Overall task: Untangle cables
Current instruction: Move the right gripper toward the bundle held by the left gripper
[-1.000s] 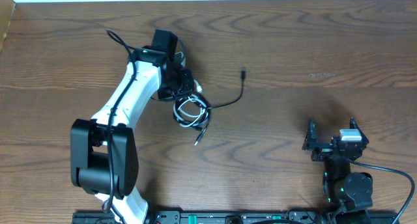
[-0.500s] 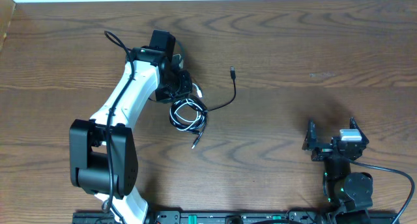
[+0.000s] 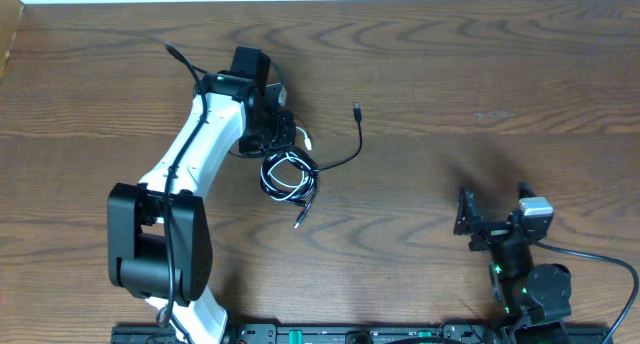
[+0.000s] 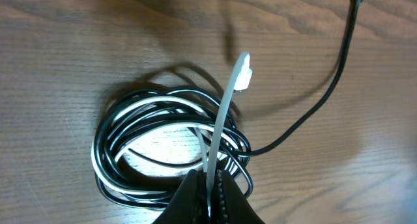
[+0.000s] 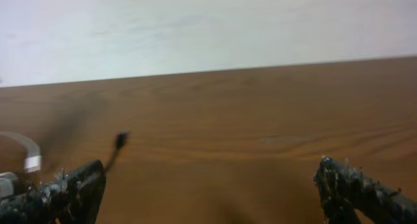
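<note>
A tangled coil of black cables and one white cable (image 3: pixel 290 174) lies on the wooden table left of centre. One black cable (image 3: pixel 345 154) runs out right to a plug (image 3: pixel 357 110); another plug end (image 3: pixel 301 219) points down. My left gripper (image 3: pixel 283 136) is shut on the white cable (image 4: pixel 223 113) just above the coil (image 4: pixel 163 142); its white plug (image 4: pixel 243 73) sticks up. My right gripper (image 3: pixel 495 216) is open and empty at the lower right, far from the coil. The right wrist view shows the black plug (image 5: pixel 120 140) in the distance.
A thick black wire (image 3: pixel 180 62) loops from the left arm at the upper left. The table's far edge meets a white wall (image 5: pixel 208 28). A black cord (image 3: pixel 600 259) runs from the right arm's base to the right edge.
The left gripper pulled the coil slightly left a second ago, and the free black plug swung left. The right gripper has since shifted left and still stands wide open.
</note>
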Tool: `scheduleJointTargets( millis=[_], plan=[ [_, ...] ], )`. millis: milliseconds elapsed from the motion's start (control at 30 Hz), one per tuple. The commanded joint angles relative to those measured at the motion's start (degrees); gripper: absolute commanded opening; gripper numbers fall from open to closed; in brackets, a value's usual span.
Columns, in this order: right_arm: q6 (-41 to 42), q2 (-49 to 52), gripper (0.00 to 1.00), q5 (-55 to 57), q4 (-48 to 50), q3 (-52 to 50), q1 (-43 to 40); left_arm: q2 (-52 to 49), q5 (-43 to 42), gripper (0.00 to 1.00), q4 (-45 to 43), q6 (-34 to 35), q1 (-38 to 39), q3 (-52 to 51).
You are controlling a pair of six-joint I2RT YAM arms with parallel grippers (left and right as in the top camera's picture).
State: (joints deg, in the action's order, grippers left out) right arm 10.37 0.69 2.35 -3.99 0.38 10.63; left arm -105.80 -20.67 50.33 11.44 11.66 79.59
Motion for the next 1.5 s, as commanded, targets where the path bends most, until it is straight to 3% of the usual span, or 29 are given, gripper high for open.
scheduleJointTargets(
  millis=[0, 167, 433, 500, 567, 633, 833, 933, 1033, 1100, 1167, 1467],
  plan=[
    [8.0, 0.0, 0.99, -6.6, -1.8, 1.5, 0.3, 0.7, 0.1, 0.08, -0.2, -2.8, 1.3, 0.1],
    [8.8, 4.9, 0.99, -6.3, -9.6, 12.6, 0.3, 0.7, -8.0, 0.08, -0.7, -8.7, 2.8, 0.1],
    [8.7, 24.6, 0.99, -12.3, -20.2, 31.3, 0.3, 0.2, -8.3, 0.09, -1.3, -8.6, 4.0, 0.1],
    [8.7, 29.6, 0.99, -17.1, -20.0, 34.2, 0.3, -0.2, -8.3, 0.14, -1.6, -8.7, 4.4, -0.1],
    [8.9, 34.2, 0.99, -21.2, -17.6, 36.2, 0.3, -0.7, -7.1, 0.26, -2.1, -8.5, 4.4, -0.4],
    [9.0, 37.3, 0.99, -25.3, -15.0, 36.6, 0.3, -1.0, -3.3, 0.34, -2.2, -6.6, 4.4, -0.5],
    [15.1, 44.3, 0.99, -32.8, -11.6, 36.5, 0.3, -1.1, 4.4, 0.38, -2.2, -2.3, 4.4, -0.5],
    [16.6, 47.4, 0.98, -34.2, -11.8, 36.5, 0.3, -1.1, 12.9, 0.40, -2.2, 4.0, 4.4, -0.5],
    [16.6, 50.4, 0.88, -37.3, -12.0, 36.5, 0.3, -1.2, 19.6, 0.40, -1.7, 9.1, 4.4, -0.6],
    [16.7, 52.7, 0.75, -38.1, -12.3, 36.5, 0.4, -1.3, 22.5, 0.39, -0.9, 11.9, 4.4, -0.7],
    [16.8, 55.2, 0.72, -39.1, -12.3, 36.5, 0.8, -1.3, 25.0, 0.40, -0.4, 14.4, 4.1, -1.0],
    [16.8, 64.5, 0.75, -39.6, -9.7, 36.5, 5.6, -1.3, 21.7, 0.44, 2.9, 16.7, 0.6, -2.5]
  ],
)
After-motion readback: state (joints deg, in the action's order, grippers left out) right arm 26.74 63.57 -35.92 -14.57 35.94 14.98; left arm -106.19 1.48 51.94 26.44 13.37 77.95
